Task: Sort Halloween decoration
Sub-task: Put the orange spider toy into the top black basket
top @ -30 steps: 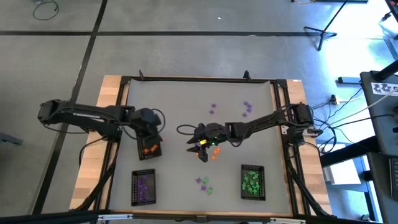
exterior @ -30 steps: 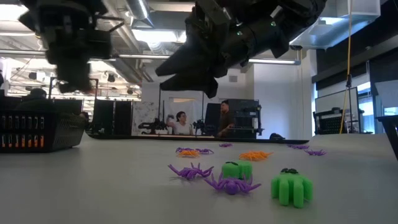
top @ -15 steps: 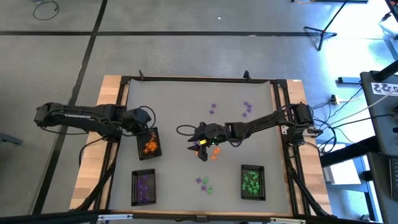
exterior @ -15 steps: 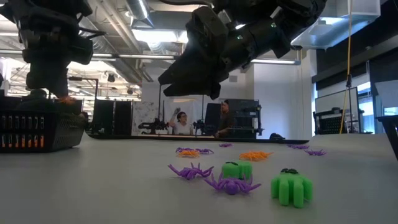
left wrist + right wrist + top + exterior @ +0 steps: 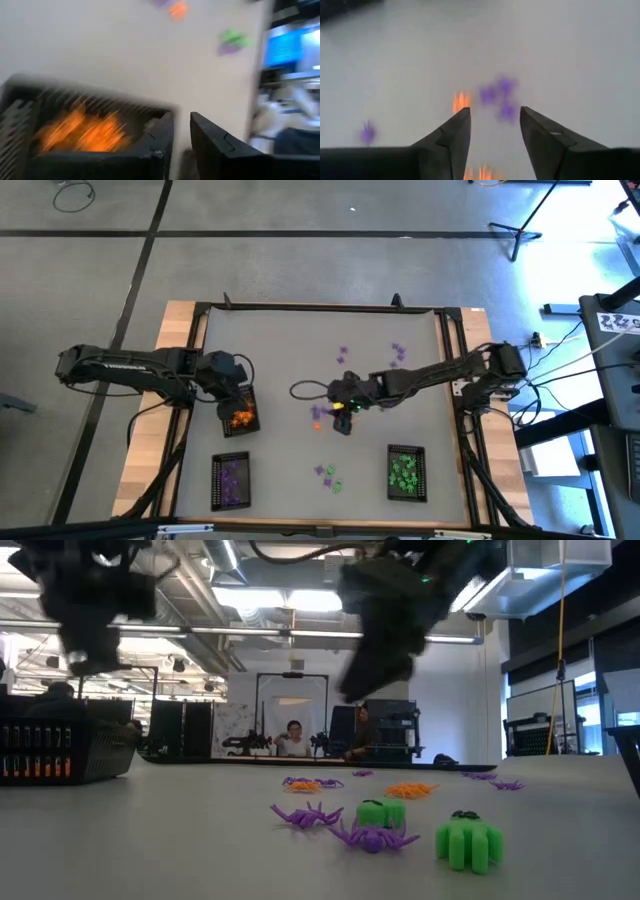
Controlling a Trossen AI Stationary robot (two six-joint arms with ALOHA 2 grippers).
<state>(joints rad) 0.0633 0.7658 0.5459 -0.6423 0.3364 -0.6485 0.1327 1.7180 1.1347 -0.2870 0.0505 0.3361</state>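
Seen from above, three black rectangular mesh trays already hold tiny plastic Halloween trinkets sorted by colour: orange (image 5: pixel 240 418), purple (image 5: pixel 232 478) and green (image 5: pixel 404 472). Loose purple (image 5: pixel 343 355), orange (image 5: pixel 318 420) and green (image 5: pixel 333 483) pieces remain scattered on the grey table (image 5: pixel 290 350), so sorting seems partly done. The left gripper (image 5: pixel 232 385), fingers slightly apart and empty, hovers at the orange tray; the right gripper (image 5: pixel 345 412), fingers apart and empty, hangs over the middle scatter.

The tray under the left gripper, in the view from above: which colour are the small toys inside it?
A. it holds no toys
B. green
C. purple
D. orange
D. In the high view the left gripper hangs by the upper black tray, and the small toys in it are orange; the left wrist view shows the same orange heap behind the mesh wall.
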